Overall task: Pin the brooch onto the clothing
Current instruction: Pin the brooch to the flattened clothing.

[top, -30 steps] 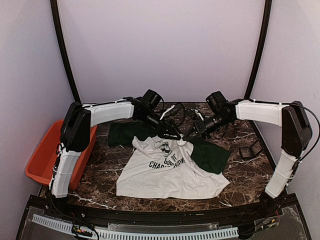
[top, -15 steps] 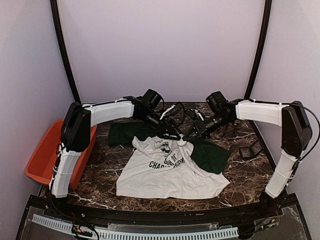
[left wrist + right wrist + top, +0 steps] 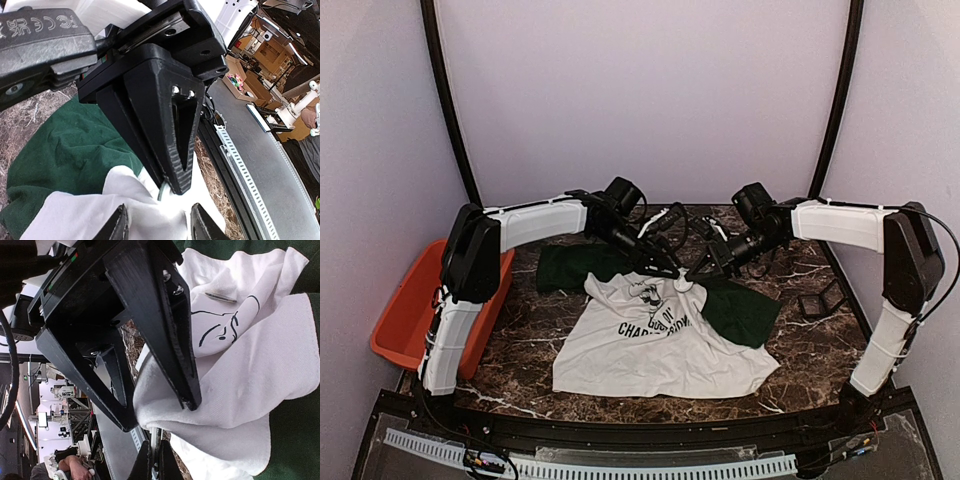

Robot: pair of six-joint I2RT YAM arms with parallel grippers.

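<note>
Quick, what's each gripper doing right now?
Left gripper: jaws part open around a fold of the shirt.
Right gripper: jaws closed, seemingly on the brooch.

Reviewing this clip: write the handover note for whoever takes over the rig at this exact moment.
Left hand: part open around a raised fold of the T-shirt near the collar.
Right hand: shut, with a thin metal piece, apparently the brooch, at its tips against that fold.
Done: fold is lifted and the brooch is at the cloth.
Left: push the pin through and fasten it. Whether it has pierced the fabric cannot be seen.
</note>
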